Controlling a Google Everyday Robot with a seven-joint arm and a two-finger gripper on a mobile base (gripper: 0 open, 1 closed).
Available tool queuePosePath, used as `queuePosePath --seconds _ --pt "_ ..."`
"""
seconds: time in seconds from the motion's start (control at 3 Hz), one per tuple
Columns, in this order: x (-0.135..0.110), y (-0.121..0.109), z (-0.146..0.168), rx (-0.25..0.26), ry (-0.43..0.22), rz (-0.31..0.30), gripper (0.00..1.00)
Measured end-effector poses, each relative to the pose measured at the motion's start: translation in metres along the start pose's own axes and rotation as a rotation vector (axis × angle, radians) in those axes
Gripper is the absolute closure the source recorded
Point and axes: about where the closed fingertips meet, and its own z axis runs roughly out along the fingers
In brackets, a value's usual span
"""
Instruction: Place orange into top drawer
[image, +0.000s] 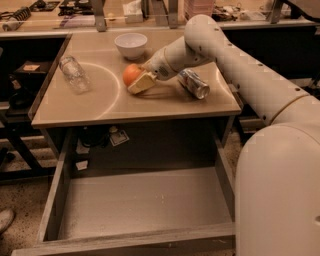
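Observation:
The orange (130, 74) sits on the tan tabletop (100, 107), just in front of the white bowl. My gripper (140, 81) is down at the orange's right side, touching or nearly touching it, with the arm reaching in from the upper right. The top drawer (145, 200) is pulled wide open below the table's front edge, and its flat grey bottom is bare.
A white bowl (131, 44) stands behind the orange. A clear glass jar (74, 74) lies on its side at the left. A metal can (194, 83) lies on its side right of the gripper. A cluttered bench runs along the back.

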Motion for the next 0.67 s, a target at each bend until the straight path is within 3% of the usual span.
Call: queuePosePath --seconds 0.33,0.67 --pt "0.000 0.000 0.000 0.000 0.000 0.000 0.89" --pt "-0.016 0.002 -0.010 0.023 0.032 -0.065 1.00"
